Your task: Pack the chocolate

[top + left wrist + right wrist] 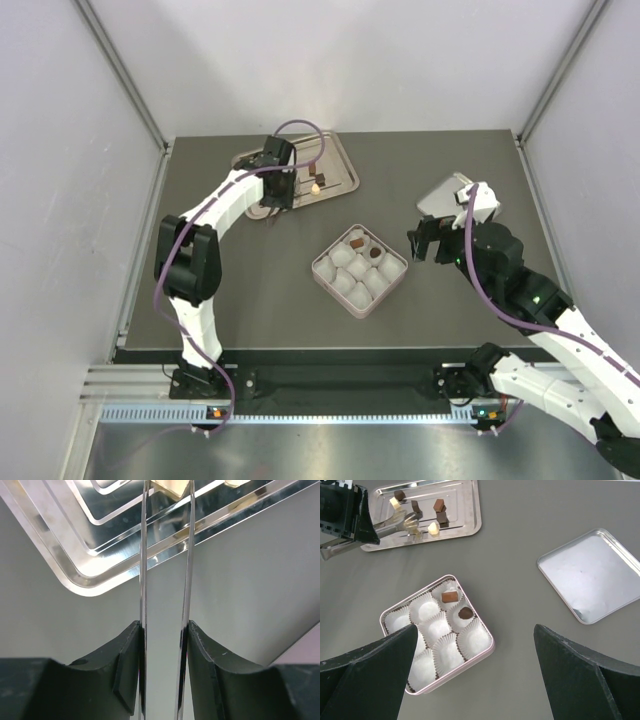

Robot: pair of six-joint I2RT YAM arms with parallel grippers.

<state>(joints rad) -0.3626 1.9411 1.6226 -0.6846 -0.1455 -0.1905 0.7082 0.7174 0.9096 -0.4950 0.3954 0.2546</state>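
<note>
Several chocolate pieces lie on the silver tray [340, 160], dark ones [438, 504] and cream ones [434, 527]. My left gripper [281, 186] [165, 630] hovers over the tray, shut on a pair of thin metal tongs [144, 555]. The tong blades run forward on either side of a cream piece [169, 486] at the top edge of the left wrist view. The pink box [320, 268] [487, 652] of white paper cups holds a brown piece [449, 596] and a dark one [465, 612]. My right gripper [425, 243] [475, 630] hangs open beside the box, holding nothing.
A square silver lid [445, 192] [590, 575] lies flat at the right, behind my right arm. Grey walls close in the dark table on three sides. The box sits mid-table between both arms.
</note>
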